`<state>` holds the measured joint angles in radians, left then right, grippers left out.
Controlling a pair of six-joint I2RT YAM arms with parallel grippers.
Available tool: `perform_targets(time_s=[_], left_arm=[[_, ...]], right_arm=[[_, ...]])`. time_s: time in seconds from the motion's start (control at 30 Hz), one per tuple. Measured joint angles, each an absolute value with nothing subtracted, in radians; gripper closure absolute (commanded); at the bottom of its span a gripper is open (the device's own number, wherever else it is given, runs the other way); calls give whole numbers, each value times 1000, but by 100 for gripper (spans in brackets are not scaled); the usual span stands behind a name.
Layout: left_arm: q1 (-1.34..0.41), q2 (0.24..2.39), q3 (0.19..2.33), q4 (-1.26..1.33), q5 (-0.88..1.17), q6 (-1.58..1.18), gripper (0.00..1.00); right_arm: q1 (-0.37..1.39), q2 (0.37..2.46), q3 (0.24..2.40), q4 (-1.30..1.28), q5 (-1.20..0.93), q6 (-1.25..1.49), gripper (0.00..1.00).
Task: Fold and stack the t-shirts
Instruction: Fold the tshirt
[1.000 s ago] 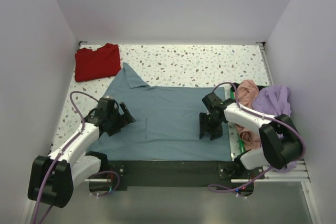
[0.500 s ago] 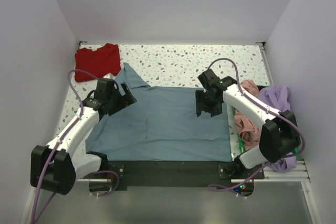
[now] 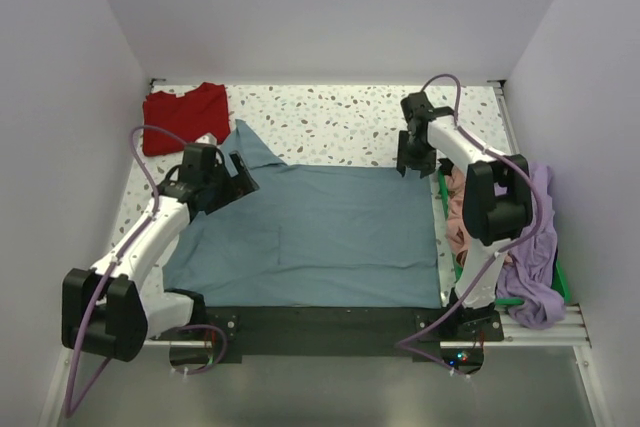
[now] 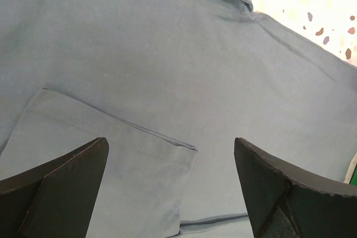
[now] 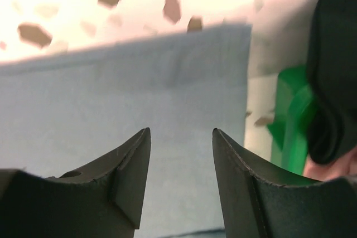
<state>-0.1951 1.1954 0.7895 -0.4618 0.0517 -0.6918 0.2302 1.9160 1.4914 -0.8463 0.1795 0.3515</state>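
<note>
A: What takes up most of the speckled tabletop (image 3: pixel 340 112)?

B: The slate-blue t-shirt (image 3: pixel 320 227). It lies spread flat in the middle, collar towards the far left and lower hem along the right edge.

A: And the other shirts?

B: The lavender t-shirt (image 3: pixel 535 277) is heaped at the right side and hangs over the rim of a green tray (image 3: pixel 445 192). The salmon-pink t-shirt (image 3: pixel 458 222) is bunched just beside it, against the blue shirt's right edge. The red t-shirt (image 3: pixel 185 117) lies folded in the far left corner, apart from the blue collar.

A: Where is the left tool (image 3: pixel 238 175)?

B: Over the blue shirt's left shoulder, near the collar. Its wrist view shows the fingers spread wide with only flat cloth and the folded-in sleeve (image 4: pixel 111 154) between them, and nothing gripped.

A: The right tool (image 3: pixel 412 159)?

B: At the blue shirt's far right corner, close to the green tray. Its fingers stand parted above the cloth with nothing between them. Whether they touch the fabric, I cannot tell
</note>
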Motion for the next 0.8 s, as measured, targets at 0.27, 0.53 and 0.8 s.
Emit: perform_targets(time_s=[0.27, 0.53, 0.8], left_arm=[[-179, 1142, 777, -463, 52, -691, 0], [-177, 1142, 755, -466, 52, -687, 0], [-177, 1142, 755, -467, 53, -686, 0]], right_arm=[[222, 1970, 1488, -711, 307, 338, 50], [210, 1997, 1468, -617, 383, 320, 50], [175, 2043, 1466, -584, 384, 318, 50]])
